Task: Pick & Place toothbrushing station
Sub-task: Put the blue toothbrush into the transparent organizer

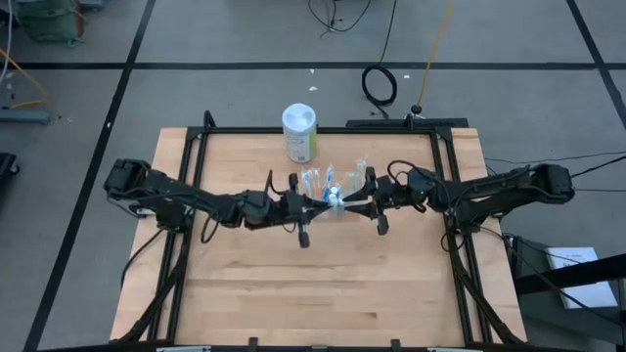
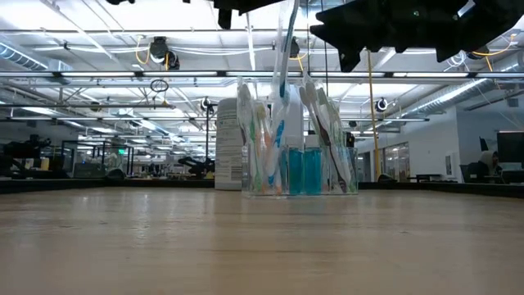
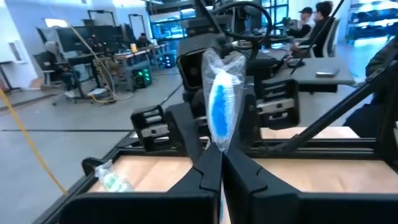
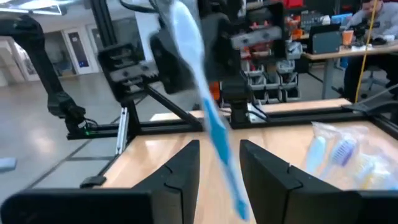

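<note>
A: Standing near the middle of the bench (image 1: 323,284), toward its far half, is the clear plastic cup (image 2: 299,168). What is its condition?

B: Upright, transparent, and crowded with slim toothbrushes (image 2: 315,123) in blue, green, white and pink, most in clear wrappers, heads fanned above the rim. Teal toothpaste tubes (image 2: 301,170) sit low inside it.

A: And the pincers?

B: Both meet directly above the cup. The left pincer (image 3: 221,163) has its fingers pressed together on a wrapped blue toothbrush (image 3: 219,109), which rises upright out of the closed tips. The right pincer (image 4: 219,163) stands partly open; a blue toothbrush handle (image 4: 214,127) runs slanted down through the gap. I cannot tell whether its fingers actually press on it.

A: Anything else on the bench?

B: A white-lidded, green-labelled canister (image 1: 299,132) stands behind the cup, nearer the far edge and apart from it.
</note>
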